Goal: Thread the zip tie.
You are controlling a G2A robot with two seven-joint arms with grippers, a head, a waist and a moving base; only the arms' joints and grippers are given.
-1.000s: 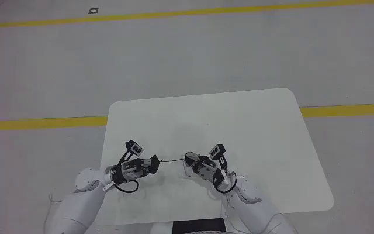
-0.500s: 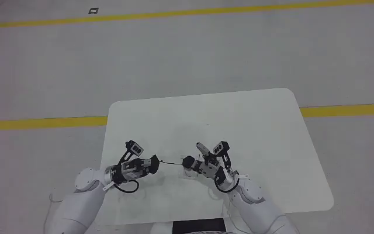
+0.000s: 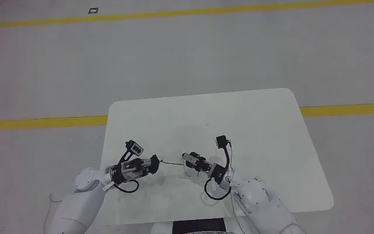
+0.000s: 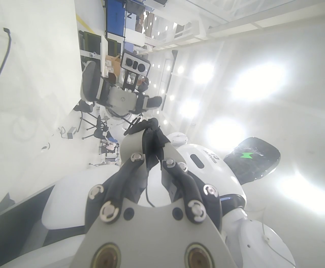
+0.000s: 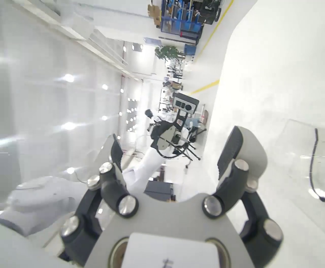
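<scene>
Zip tie (image 3: 169,163) pinched in left gripper (image 3: 154,165), tip near right gripper (image 3: 187,159) — parted

Nothing reads with certainty: a blue panel (image 4: 115,20) in the room behind carries one white character, too small to trust.

One zip tie (image 3: 169,162), one left tool (image 3: 155,164), one right tool (image 3: 188,158), one table (image 3: 263,117).

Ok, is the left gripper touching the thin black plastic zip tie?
Touching. In the left wrist view the left gripper is shut on the thin black zip tie; the top view shows it sticking out from the tip.
</scene>
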